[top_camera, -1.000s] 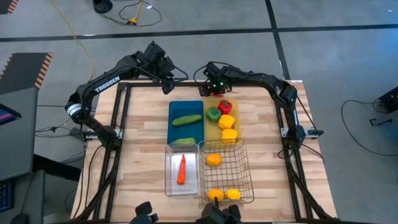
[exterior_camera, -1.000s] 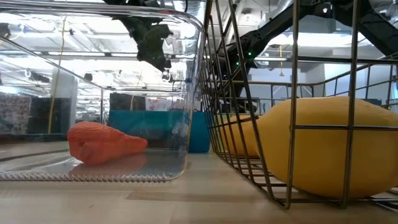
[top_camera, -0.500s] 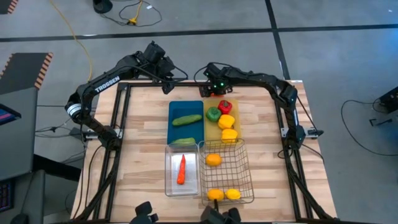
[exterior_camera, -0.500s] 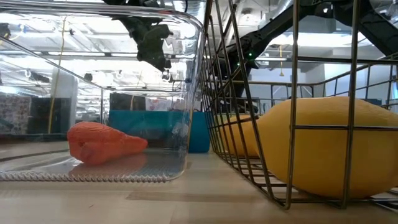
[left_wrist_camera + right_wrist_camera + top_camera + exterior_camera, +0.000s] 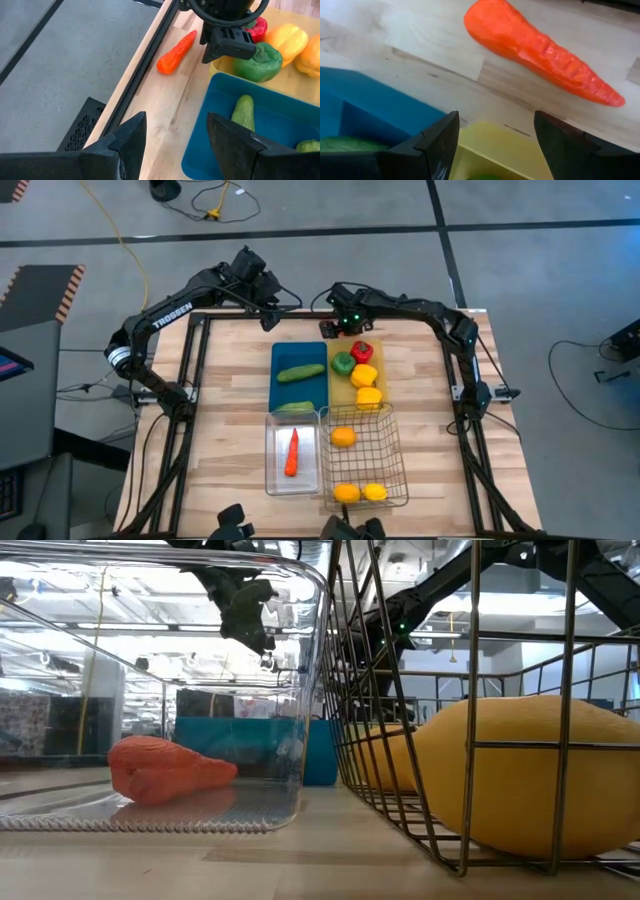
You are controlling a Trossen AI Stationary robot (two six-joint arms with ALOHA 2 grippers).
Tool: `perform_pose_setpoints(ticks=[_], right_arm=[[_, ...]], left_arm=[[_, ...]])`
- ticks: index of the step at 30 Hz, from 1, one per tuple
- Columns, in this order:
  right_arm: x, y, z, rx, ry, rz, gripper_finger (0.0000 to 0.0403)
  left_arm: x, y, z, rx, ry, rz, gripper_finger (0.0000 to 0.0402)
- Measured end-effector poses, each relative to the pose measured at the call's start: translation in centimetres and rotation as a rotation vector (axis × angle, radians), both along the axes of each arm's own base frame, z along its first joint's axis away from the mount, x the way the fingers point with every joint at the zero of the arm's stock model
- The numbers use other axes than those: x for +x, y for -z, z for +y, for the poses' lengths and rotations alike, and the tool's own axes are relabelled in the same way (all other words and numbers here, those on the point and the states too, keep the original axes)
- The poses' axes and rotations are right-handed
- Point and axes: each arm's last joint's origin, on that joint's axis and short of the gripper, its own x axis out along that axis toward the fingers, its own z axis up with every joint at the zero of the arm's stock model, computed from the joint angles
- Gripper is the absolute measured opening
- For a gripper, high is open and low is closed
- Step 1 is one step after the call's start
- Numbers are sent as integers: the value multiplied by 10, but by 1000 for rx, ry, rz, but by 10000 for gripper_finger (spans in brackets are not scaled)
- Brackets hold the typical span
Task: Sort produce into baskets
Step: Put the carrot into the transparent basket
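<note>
Loose carrot: orange, tapered, ridged; on bare tabletop at 12 o'clock, just beyond the blue tray and yellow tray. Judged light, rigid plastic, somewhat slick; best pinched across the thick end, where the ridges give purchase.

Right hand: above the far edge of the trays, just short of the carrot, fingers parted wide, holding nothing.

Left hand: at 11 o'clock by the far edge, fingers moderately apart, holding nothing.

Already sorted: cucumber on blue tray; peppers on yellow tray; second carrot in clear bin; oranges and lemon in wire basket.

Against the earlier frames: no visible change; both arms and all produce in the same places.
</note>
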Motion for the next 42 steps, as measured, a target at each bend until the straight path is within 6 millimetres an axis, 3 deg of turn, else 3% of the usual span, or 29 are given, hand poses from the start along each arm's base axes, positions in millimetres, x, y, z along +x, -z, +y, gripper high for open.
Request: perform_pose_setpoints(ticks=[18, 28, 42], right_arm=[[2, 7, 1, 12, -18, 13, 285], [11, 44, -12, 104, -34, -44, 285], [5, 44, -22, 95, 5, -42, 285]], left_arm=[[0, 0, 0, 4, 6, 2, 194], [0, 0, 0, 3, 5, 2, 194], [0, 0, 0, 1, 3, 1, 194]])
